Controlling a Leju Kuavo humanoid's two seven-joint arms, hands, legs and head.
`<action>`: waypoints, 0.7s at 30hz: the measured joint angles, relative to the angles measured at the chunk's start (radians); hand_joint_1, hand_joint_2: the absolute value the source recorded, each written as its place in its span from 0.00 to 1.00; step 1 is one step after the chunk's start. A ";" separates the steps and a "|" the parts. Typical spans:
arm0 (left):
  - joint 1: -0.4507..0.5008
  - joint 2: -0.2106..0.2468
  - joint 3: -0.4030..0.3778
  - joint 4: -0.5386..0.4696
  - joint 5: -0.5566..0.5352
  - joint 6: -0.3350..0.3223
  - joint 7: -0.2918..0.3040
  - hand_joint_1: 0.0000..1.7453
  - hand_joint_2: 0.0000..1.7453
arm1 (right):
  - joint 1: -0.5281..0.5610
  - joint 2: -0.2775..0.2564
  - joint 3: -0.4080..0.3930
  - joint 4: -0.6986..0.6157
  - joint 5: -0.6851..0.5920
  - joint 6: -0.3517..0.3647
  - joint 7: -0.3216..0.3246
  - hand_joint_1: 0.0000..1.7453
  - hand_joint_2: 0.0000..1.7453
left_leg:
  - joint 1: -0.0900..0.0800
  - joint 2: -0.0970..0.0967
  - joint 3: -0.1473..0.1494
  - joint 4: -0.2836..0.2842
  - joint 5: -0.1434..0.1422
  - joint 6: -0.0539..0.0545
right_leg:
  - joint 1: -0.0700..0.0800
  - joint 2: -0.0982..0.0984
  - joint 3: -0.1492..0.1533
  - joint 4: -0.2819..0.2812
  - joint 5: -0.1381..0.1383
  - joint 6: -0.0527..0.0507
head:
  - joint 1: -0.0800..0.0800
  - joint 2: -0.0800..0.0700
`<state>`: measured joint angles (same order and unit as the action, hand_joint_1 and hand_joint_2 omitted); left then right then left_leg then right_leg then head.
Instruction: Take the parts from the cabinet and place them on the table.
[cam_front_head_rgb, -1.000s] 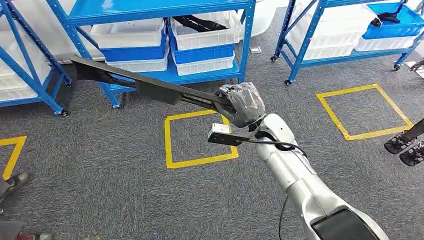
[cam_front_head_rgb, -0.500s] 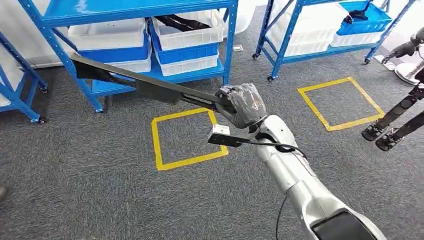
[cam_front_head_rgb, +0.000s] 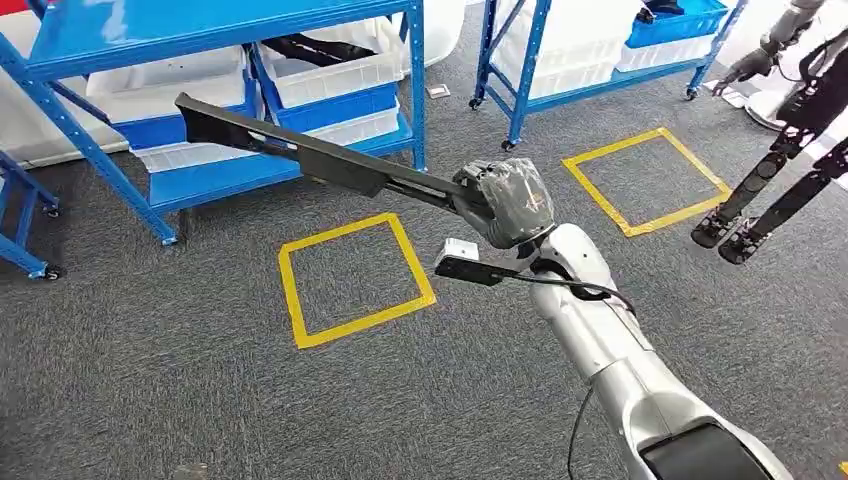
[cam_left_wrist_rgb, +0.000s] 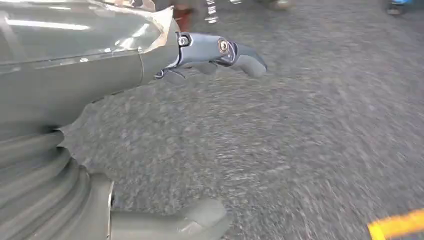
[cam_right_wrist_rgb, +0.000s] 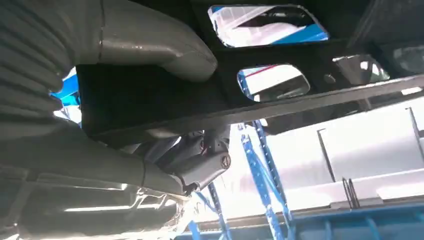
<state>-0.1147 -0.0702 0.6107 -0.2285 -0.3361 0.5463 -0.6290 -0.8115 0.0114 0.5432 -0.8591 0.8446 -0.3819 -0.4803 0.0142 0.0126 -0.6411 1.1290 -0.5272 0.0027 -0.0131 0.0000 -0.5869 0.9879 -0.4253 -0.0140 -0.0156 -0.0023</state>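
Head view: a long black part (cam_front_head_rgb: 310, 155) is gripped at its near end by the right robot hand (cam_front_head_rgb: 508, 203), stretching away toward the blue cabinet (cam_front_head_rgb: 200, 30), so it is judged that carrying to the counter must follow.

The right hand (cam_front_head_rgb: 510, 203) is wrapped in wrinkled film, but its thumb and fingers can be made out where they grip the long black part (cam_front_head_rgb: 300, 152). In the right wrist view the part (cam_right_wrist_rgb: 250, 95) runs off the picture's edge. The second robot (cam_front_head_rgb: 775, 150), far right, is cut off above its legs. The left wrist view is smeared: the carpet (cam_left_wrist_rgb: 300, 150) blurs, and the left hand (cam_left_wrist_rgb: 150, 100) is cropped.
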 joint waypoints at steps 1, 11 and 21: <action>-0.001 0.000 0.000 0.000 0.000 0.002 0.003 0.00 1.00 | 0.000 0.000 0.001 -0.002 0.000 0.001 0.000 1.00 1.00 | 0.000 -0.008 -0.039 0.087 -0.041 -0.005 | 0.000 0.007 -0.001 0.000 0.000 0.000 | 0.000 0.000; -0.013 -0.001 0.000 0.000 -0.012 0.009 0.024 0.00 1.00 | 0.009 -0.022 -0.009 -0.020 0.005 -0.010 0.013 1.00 1.00 | 0.008 -0.048 0.043 -0.107 0.081 0.001 | 0.000 0.076 -0.021 0.007 0.009 0.030 | 0.000 0.000; -0.050 -0.012 -0.021 0.000 -0.061 0.009 0.055 0.00 1.00 | 0.075 -0.096 -0.048 -0.086 0.003 -0.017 0.034 1.00 1.00 | 0.005 0.020 0.047 -0.127 0.097 0.035 | 0.002 0.002 -0.091 0.163 -0.049 0.055 | 0.006 0.000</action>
<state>-0.1642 -0.0824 0.5894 -0.2285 -0.3971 0.5550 -0.5745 -0.7362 -0.0847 0.4951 -0.9453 0.8476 -0.3986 -0.4467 0.0189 0.0326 -0.5941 1.0025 -0.4297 0.0377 -0.0110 0.0020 -0.6777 1.1509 -0.4747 0.0414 -0.0092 -0.0023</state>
